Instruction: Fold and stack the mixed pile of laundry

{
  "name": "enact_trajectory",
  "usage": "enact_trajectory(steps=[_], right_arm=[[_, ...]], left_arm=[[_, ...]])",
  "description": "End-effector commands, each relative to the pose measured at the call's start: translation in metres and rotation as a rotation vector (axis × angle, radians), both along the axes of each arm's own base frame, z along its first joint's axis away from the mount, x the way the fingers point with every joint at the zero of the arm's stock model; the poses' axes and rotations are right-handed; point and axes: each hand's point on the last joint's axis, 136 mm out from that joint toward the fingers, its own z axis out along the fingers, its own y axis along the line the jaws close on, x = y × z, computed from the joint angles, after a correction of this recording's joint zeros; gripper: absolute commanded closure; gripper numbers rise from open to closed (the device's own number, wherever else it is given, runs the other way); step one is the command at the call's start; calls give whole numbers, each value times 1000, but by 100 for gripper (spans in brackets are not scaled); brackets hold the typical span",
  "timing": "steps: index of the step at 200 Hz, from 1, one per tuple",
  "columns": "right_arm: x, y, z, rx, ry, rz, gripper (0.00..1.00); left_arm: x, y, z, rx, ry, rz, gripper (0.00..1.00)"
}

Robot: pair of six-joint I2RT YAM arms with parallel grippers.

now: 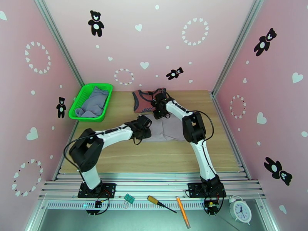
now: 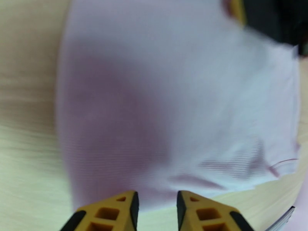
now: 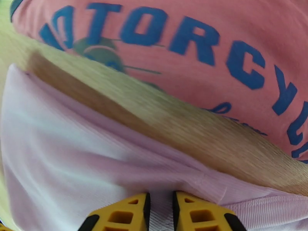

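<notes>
Inspection finds the wooden table carrying the pale lilac shirt spread flat at its middle. The rust-red top, printed in blue lettering, lies just beyond it toward the far edge, with a strip of bare wood between the two. A blue-grey piece sits in the green basket at the far left corner. Judged step: folding the shirt, with nothing stacked yet. The next move calls for both held edges to lift together and carry across without dragging the cloth askew. The left arm reaches in low from the left, and the right arm bends over the shirt's far edge. The right gripper has its fingers drawn close on the shirt's ribbed edge, pinching it. The left gripper straddles the shirt's edge, narrowly parted; a grip cannot be confirmed.
</notes>
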Motion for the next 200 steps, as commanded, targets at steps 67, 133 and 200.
enact_trajectory(steps=[67, 133, 200], right_arm=[[-71, -85, -39, -139, 79, -435, 78], [-140, -85, -51, 48, 58, -855, 76], [-127, -68, -27, 10, -48, -955, 76]], left_arm=[[25, 51, -61, 203, 71, -16, 65], [103, 37, -31, 251, -78, -329, 65], [120, 19, 19, 165, -201, -432, 65]])
